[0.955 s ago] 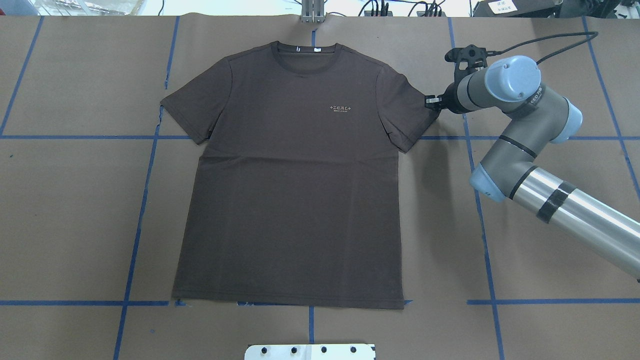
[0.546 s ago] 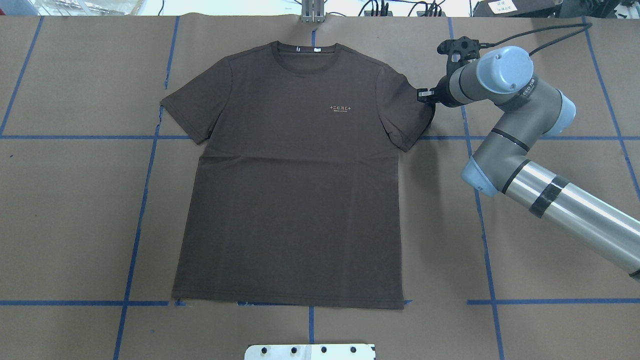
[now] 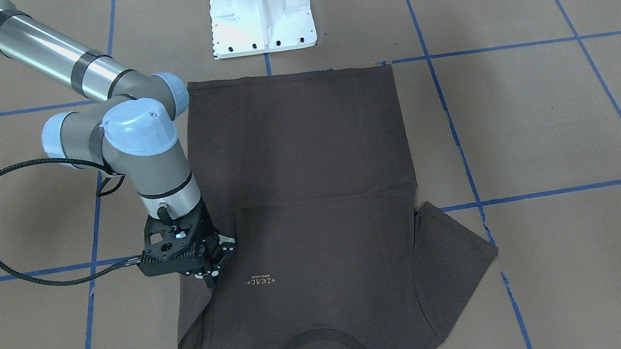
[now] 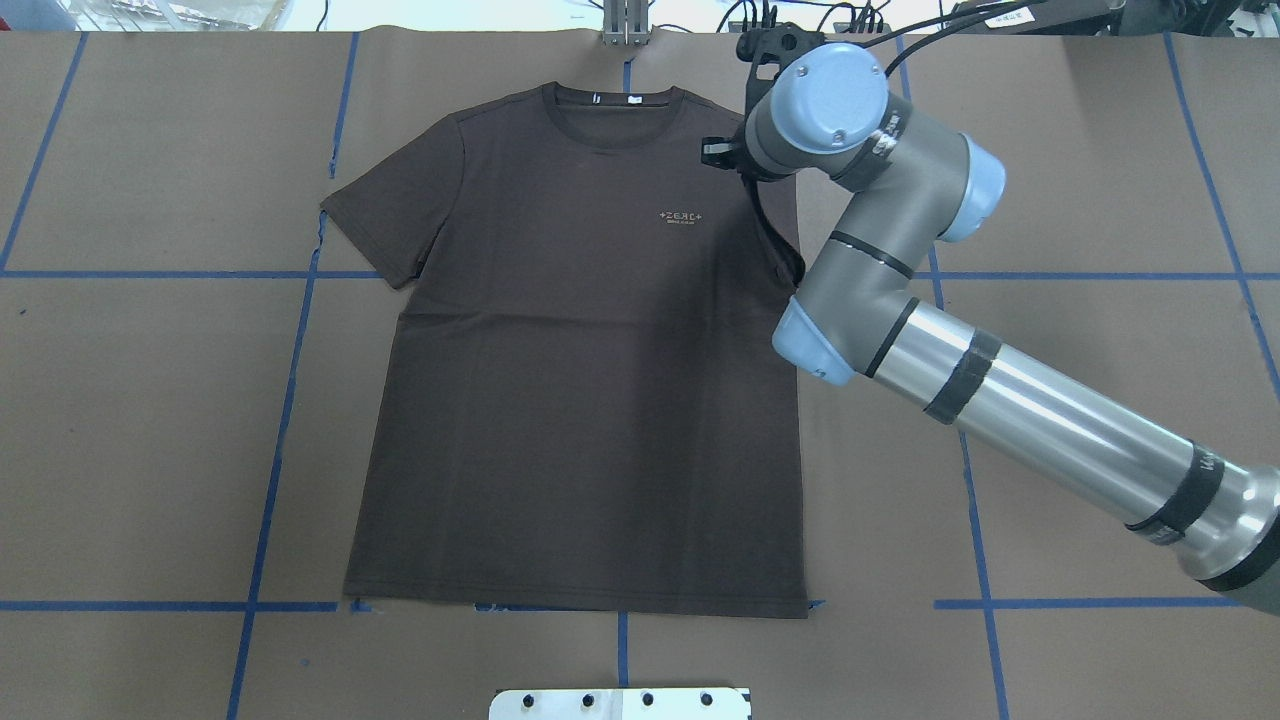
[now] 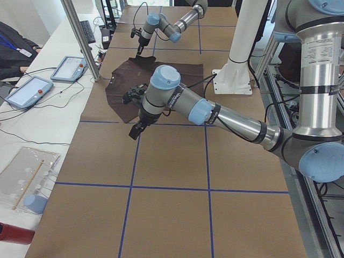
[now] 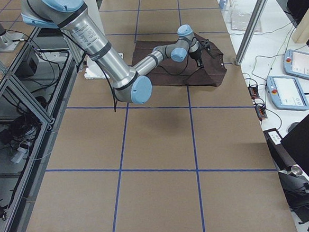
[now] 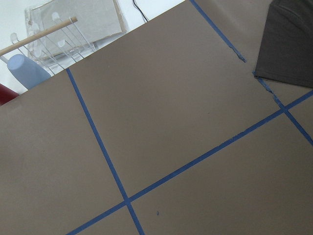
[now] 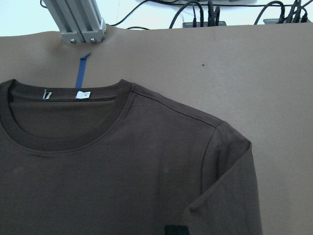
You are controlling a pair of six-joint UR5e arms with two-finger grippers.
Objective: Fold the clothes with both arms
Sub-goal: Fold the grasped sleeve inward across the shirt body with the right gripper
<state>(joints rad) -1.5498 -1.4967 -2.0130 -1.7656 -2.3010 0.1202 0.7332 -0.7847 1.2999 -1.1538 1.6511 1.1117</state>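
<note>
The dark grey-brown T-shirt (image 4: 590, 400) lies flat, chest logo up, collar at the far edge. My right gripper (image 4: 712, 150) is over the shirt's right shoulder, beside the logo, and is shut on the right sleeve. That sleeve is folded inward over the body, so the shirt's right side runs straight. The front-facing view shows the gripper (image 3: 211, 277) raised above the cloth (image 3: 310, 168). The right wrist view shows the folded sleeve (image 8: 230, 171). The other sleeve (image 4: 385, 215) lies spread out. My left gripper (image 5: 134, 130) hangs above the table to the left of the shirt; I cannot tell whether it is open.
The white pedestal base (image 3: 261, 14) stands at the near hem. An aluminium post (image 4: 625, 30) and cables sit past the collar. Blue tape lines (image 4: 290, 400) cross the brown table cover. Tablets (image 5: 67, 67) lie on a side bench.
My right arm has swung left from beside the shirt to over it, drawing the right sleeve inward onto the chest. The rest of the shirt has not moved.
</note>
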